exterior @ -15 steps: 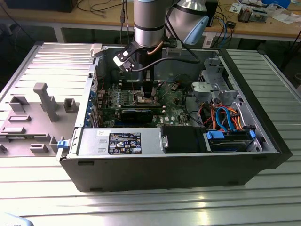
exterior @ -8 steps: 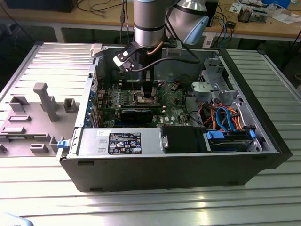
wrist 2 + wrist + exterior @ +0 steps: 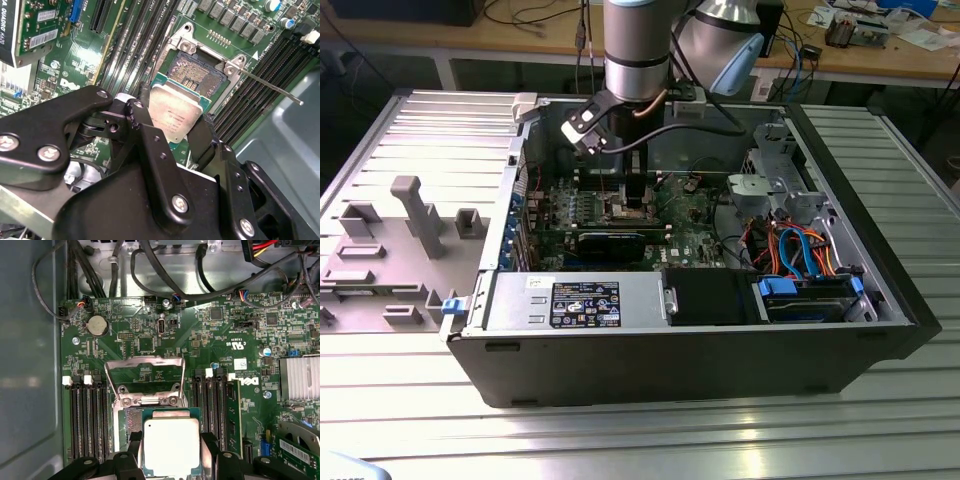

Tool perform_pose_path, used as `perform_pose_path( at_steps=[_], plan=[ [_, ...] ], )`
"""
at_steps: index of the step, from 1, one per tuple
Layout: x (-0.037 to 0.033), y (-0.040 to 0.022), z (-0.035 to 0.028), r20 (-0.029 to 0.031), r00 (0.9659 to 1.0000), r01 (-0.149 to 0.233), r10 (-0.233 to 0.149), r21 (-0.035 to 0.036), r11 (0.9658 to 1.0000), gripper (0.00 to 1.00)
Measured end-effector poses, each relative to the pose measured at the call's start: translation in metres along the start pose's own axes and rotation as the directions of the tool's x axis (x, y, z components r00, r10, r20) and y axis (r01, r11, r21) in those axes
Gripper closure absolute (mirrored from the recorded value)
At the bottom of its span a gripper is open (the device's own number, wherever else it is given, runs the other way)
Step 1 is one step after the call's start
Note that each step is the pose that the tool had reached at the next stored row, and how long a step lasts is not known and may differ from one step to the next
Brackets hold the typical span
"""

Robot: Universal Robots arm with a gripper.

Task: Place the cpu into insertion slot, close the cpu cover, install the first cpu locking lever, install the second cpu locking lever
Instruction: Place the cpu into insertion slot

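Observation:
My gripper (image 3: 170,439) is shut on the cpu (image 3: 171,452), a silver-topped square chip on a green carrier, with one black finger on each side. It hovers just above the insertion slot (image 3: 129,422), partly covering it; the slot's dark pin field (image 3: 192,70) shows beyond the chip (image 3: 175,117). The cpu cover (image 3: 142,371) stands swung open at the slot's far side. A thin locking lever (image 3: 272,87) sticks out, unlatched, from the slot's corner. In the exterior view the gripper (image 3: 636,195) reaches down into the open computer case over the green board.
Rows of long black memory slots (image 3: 87,420) flank the socket on both sides. Black cables (image 3: 165,280) run along the board's edge, and a finned heatsink (image 3: 300,377) stands nearby. The case wall (image 3: 860,190) and drive bay with blue and orange cables (image 3: 800,255) are at the exterior view's right.

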State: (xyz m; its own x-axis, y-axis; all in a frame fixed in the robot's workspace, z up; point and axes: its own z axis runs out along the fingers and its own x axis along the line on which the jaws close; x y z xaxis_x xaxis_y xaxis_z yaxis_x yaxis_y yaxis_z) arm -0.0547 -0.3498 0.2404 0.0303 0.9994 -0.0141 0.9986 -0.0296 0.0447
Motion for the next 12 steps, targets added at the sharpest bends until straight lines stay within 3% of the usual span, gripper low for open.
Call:
perform_pose_path(
  at_steps=[5,7,12],
  plan=[
    [0.0000,-0.0001,0.0011,0.0000,1.0000,0.001,-0.001,0.0000,1.0000,0.45],
    [0.0001,-0.0004,0.0075,0.0000,1.0000,0.001,-0.001,0.0000,1.0000,0.45],
    [0.0001,-0.0004,0.0086,0.0000,1.0000,0.001,-0.001,0.0000,1.0000,0.45]
  ],
)
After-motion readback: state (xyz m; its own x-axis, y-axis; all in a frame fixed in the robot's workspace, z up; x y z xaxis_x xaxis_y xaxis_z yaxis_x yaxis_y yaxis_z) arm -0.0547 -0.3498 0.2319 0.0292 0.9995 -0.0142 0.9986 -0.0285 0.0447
